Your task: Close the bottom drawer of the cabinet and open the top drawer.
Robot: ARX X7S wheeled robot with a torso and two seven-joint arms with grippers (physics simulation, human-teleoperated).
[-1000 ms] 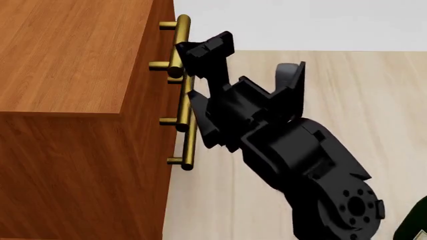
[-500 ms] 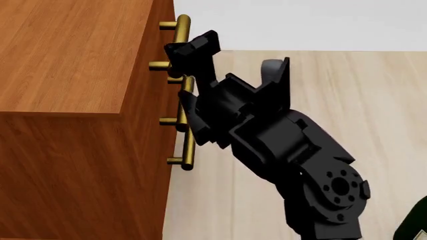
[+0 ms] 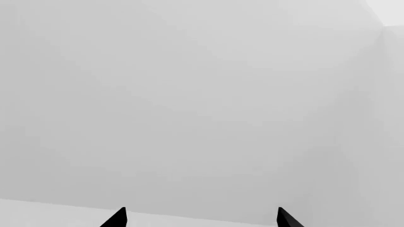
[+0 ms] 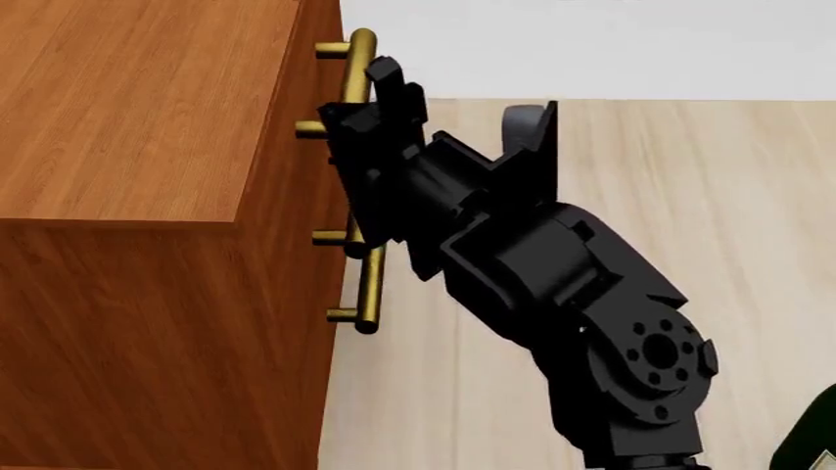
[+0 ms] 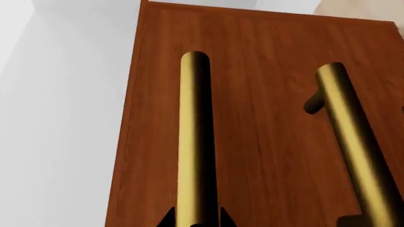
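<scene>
The reddish-brown cabinet (image 4: 144, 108) shows from above in the head view, its front facing right. My right gripper (image 4: 355, 137) is against that front, shut on the brass bar handle (image 4: 358, 64) of the top drawer. In the right wrist view that handle (image 5: 194, 142) runs between my two fingertips (image 5: 167, 220), which press its sides. A second brass handle (image 5: 353, 156) lies beside it on the wooden front (image 5: 265, 94). Lower handles (image 4: 371, 284) show under my arm. The bottom drawer's box is not visible. My left gripper (image 3: 200, 220) is open, facing a blank grey wall.
Pale wooden floor (image 4: 679, 176) lies in front of the cabinet, with a white wall (image 4: 588, 39) behind. A dark green object (image 4: 812, 446) shows at the head view's lower right corner.
My right gripper has moved in toward the cabinet front and turned, and its fingers have come around the top handle. The cabinet has not moved, but the top drawer has just begun to come out.
</scene>
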